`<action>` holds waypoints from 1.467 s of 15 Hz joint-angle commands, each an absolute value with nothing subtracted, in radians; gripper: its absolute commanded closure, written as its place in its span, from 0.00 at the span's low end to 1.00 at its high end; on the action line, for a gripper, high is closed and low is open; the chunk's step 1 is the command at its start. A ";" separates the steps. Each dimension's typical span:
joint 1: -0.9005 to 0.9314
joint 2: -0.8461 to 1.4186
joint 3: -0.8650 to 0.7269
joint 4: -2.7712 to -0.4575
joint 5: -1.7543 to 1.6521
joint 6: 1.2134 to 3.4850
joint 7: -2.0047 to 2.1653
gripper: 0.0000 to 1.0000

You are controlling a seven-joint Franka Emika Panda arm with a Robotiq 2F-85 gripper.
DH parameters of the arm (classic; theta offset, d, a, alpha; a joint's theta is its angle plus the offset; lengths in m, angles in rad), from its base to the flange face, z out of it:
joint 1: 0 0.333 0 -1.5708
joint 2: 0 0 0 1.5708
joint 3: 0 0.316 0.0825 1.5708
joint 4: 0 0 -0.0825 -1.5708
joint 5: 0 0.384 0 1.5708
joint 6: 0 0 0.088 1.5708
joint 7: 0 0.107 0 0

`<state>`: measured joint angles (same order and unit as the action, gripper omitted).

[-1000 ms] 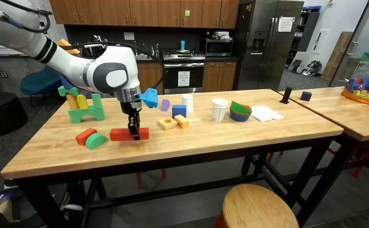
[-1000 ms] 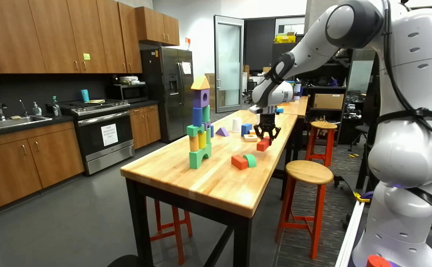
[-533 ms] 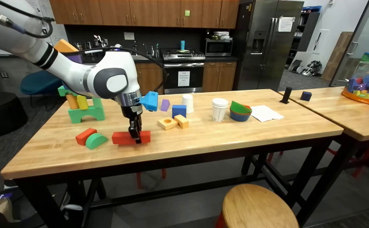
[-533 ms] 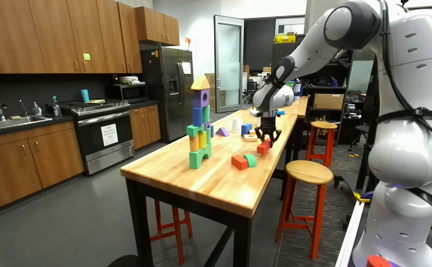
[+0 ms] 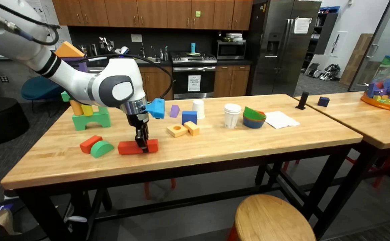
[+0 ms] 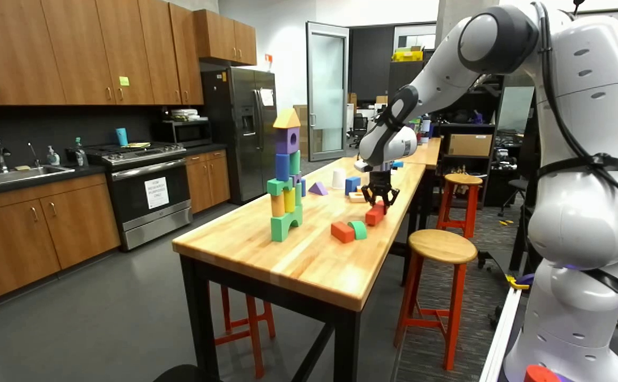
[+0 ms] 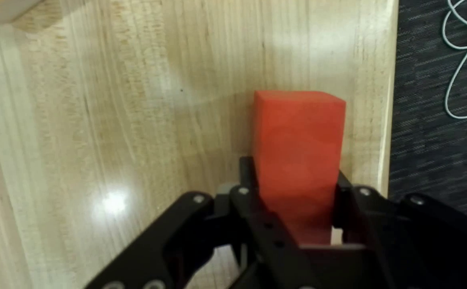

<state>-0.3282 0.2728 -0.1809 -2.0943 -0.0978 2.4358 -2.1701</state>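
Claw (image 7: pixel 294 182) has the red bar (image 7: pixel 299 132) pinched, a bit lower than a second ago, near the right edge of the tabletop (image 7: pixel 157 120) in the wrist view, slim strip there, way more room leftward.

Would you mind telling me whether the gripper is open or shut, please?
The gripper is shut on the long red block: in the wrist view, the fingers sit against opposite sides of it.
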 commanded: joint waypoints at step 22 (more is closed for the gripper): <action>-0.332 0.294 -0.189 -2.089 -0.100 2.451 -2.155 0.33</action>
